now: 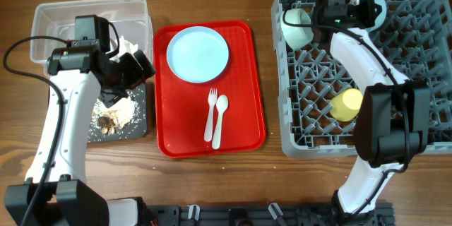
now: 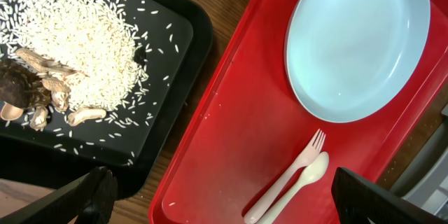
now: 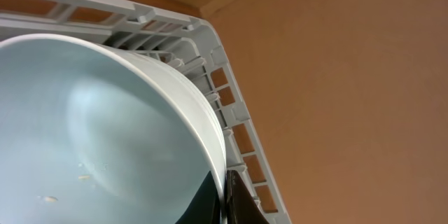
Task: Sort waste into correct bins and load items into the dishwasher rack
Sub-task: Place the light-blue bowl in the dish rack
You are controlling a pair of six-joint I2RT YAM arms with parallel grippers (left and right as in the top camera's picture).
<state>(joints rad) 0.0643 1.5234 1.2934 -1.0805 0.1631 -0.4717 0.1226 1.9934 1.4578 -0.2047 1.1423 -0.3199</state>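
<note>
My right gripper [image 1: 366,8] [image 3: 224,185] is shut on the rim of the pale blue bowl [image 1: 378,1] [image 3: 91,133] at the far edge of the grey dishwasher rack [image 1: 417,123] [image 3: 231,91]. A mint-green bowl [image 1: 298,25] and a yellow cup [image 1: 347,104] sit in the rack. My left gripper [image 1: 138,67] [image 2: 224,206] is open and empty, over the gap between the black tray [image 1: 141,116] [image 2: 178,56] and the red tray. Food scraps [image 1: 108,120] [image 2: 42,91] lie on the black tray. The clear tub [image 1: 53,18] stands behind. The red wrapper is out of view.
The red serving tray [image 1: 247,78] [image 2: 231,133] holds the pale blue plate [image 1: 198,54] [image 2: 357,42], the white fork [image 1: 211,113] [image 2: 290,171] and the spoon [image 1: 219,119] [image 2: 304,178]. Something white [image 1: 127,44] shows at the tub's near edge.
</note>
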